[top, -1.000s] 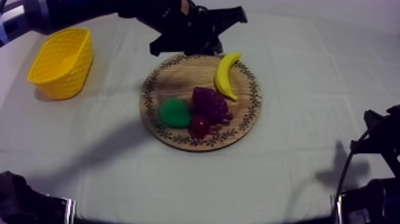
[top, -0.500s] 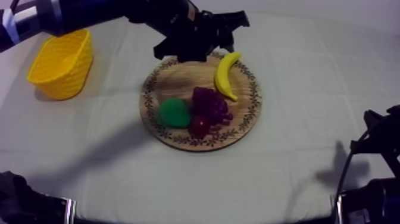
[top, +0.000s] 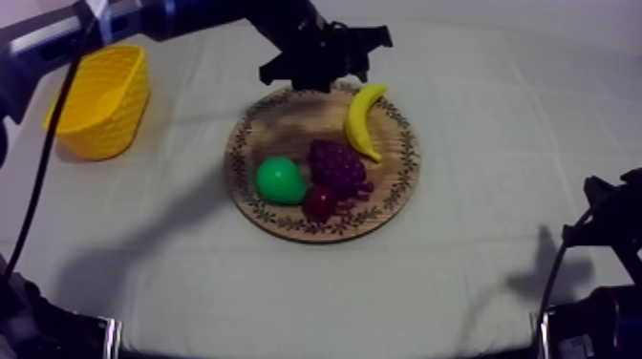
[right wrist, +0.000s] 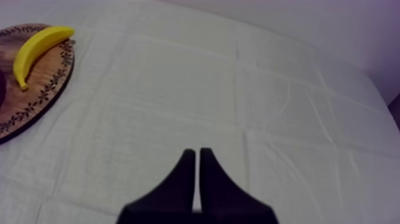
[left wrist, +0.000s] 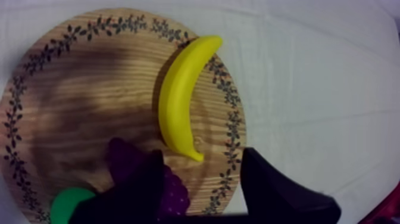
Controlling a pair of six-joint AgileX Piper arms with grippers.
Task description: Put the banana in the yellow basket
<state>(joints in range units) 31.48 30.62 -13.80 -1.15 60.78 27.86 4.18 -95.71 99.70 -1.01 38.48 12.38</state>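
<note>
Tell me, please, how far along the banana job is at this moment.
Done: nothing has been delivered; the curved yellow banana lies on the round wooden board. In hand: the left pincer hovers open over the board's far rim, beside the banana. Left: grasp it, lift it, and carry it to the yellow lattice basket. The right pincer is shut, over bare cloth.

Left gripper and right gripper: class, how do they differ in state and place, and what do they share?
The left gripper is open; the right gripper is shut on nothing. The left gripper hangs at the wooden board near the banana; the right gripper is over bare cloth. Both have black fingers.
</note>
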